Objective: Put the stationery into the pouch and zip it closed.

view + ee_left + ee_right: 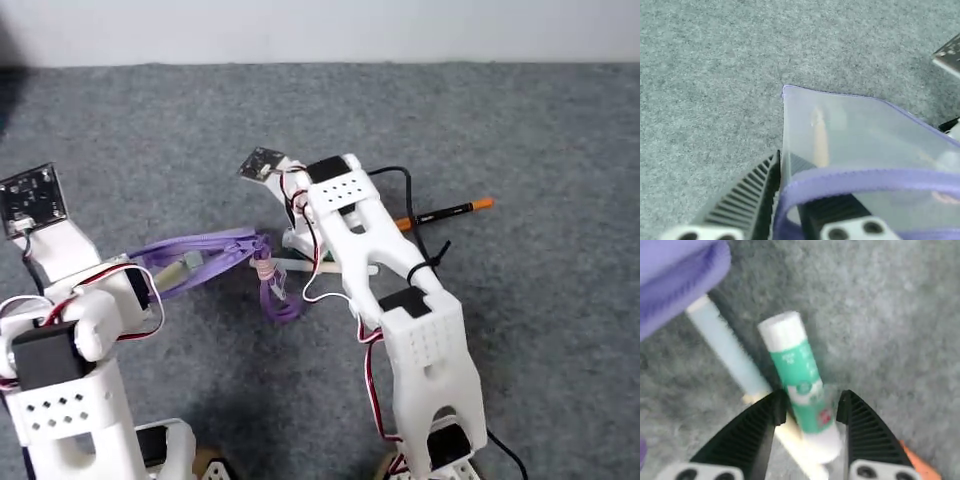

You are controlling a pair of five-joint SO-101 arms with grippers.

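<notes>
pouch of clear plastic with purple zip [855, 135] clamped in left gripper [787, 167] to steady it; right gripper [812, 400], half-open, straddles green-white glue stick [795, 370].

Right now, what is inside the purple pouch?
Through the pouch wall, one pale tan stick shows, perhaps a pencil. The frosted plastic and purple zip band hide anything else inside.

A fixed high camera looks steeply down over the whole grey carpeted table [520, 130], while the left and right wrist cameras each face it from very close, all three views sharing the purple pouch [200, 258].
</notes>
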